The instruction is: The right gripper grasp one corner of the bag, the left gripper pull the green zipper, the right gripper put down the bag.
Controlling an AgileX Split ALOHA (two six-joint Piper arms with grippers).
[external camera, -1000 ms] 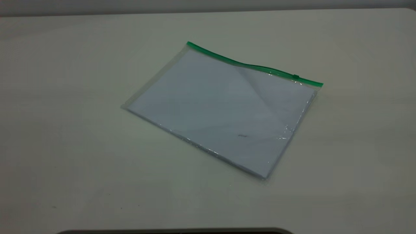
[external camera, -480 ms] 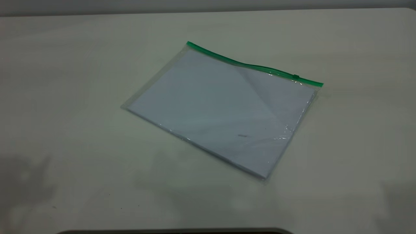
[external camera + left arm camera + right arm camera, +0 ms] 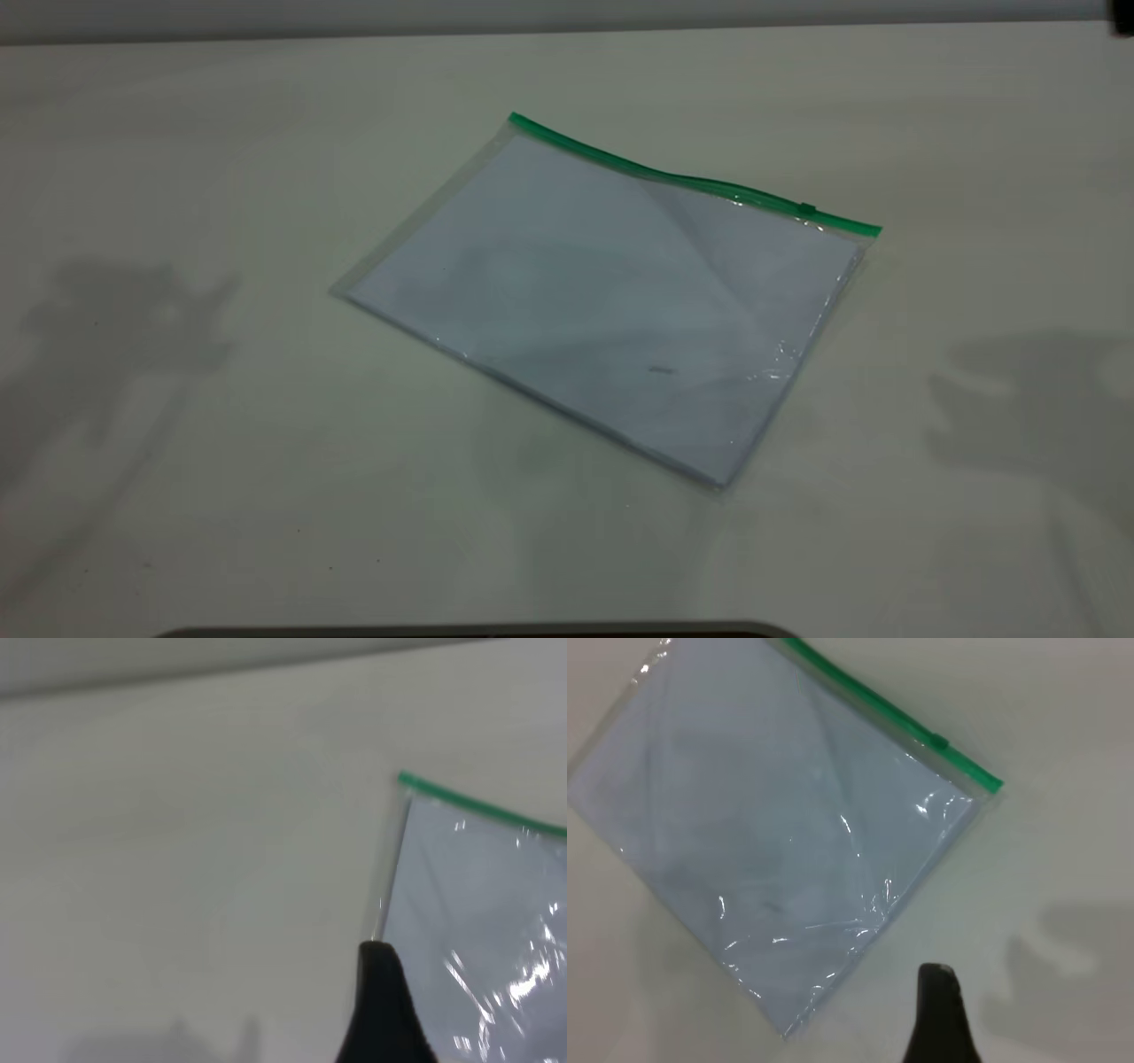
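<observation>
Two grippers are ours, and for each only one dark tip shows in its own wrist view, but both are spread open. Our left gripper (image 3: pixel 383 1010) hangs beside a short clear edge of the bag (image 3: pixel 611 301); our right gripper (image 3: pixel 939 1014) hovers off another edge. Neither touches it. The bag lies flat on the tabletop (image 3: pixel 177 177), its green zipper (image 3: pixel 691 182) along the far edge.
</observation>
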